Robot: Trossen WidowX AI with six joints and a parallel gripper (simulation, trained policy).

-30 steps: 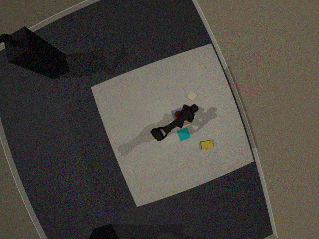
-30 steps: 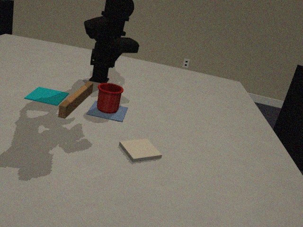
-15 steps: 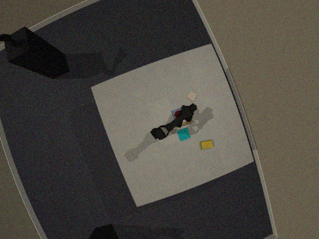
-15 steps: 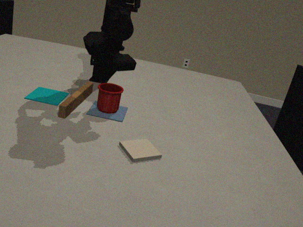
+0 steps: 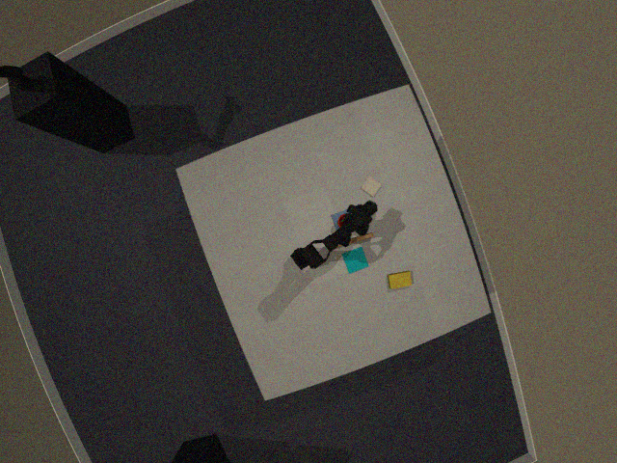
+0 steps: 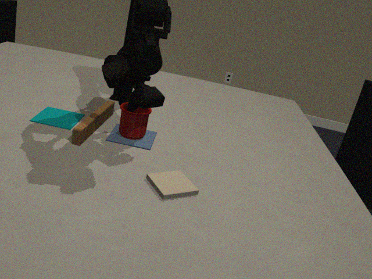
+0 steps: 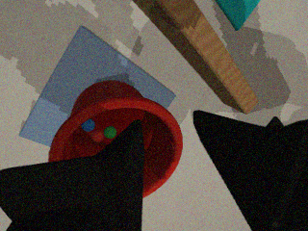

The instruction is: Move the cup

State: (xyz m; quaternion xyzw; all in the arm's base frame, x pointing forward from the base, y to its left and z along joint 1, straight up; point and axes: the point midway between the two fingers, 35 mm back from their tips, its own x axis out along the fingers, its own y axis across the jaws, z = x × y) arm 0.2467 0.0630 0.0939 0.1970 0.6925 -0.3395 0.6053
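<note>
Top view: the desk (image 5: 318, 339) (image 6: 228, 228) (image 7: 192, 212) carries a blue pad (image 5: 335, 216) (image 6: 147, 141) (image 7: 63, 82), a teal pad (image 5: 355, 260) (image 6: 57, 118) (image 7: 238, 12), a wooden bar (image 5: 362, 239) (image 6: 93, 122) (image 7: 217, 58) between them, a pale square tile (image 5: 371, 186) (image 6: 172, 183) and a yellow block (image 5: 400, 280). The arm (image 5: 360, 218) (image 6: 140, 50) covers most of the red cup (image 5: 339, 220) (image 6: 133, 124) (image 7: 177, 140); only part of its rim shows.

Exterior view: the cup stands upright on the blue pad. The teal pad, judged to be the destination, lies beyond the bar and bears no cup. The pincer (image 6: 131, 104) (image 7: 166, 121) is down at the cup's rim; contact cannot be confirmed.

Wrist view: the pincer is released, its fingers apart with nothing gripped. One fingertip overlaps the cup's mouth in the picture, the other is off to the side, over the desk. A blue marble (image 7: 88, 125) and a green marble (image 7: 110, 132) are visible inside the cup; no spilled marble is seen.

Progress: judged to be at the approach stage. Grasping, lifting, clearing the bar, setting down on the teal pad and letting go all remain.
</note>
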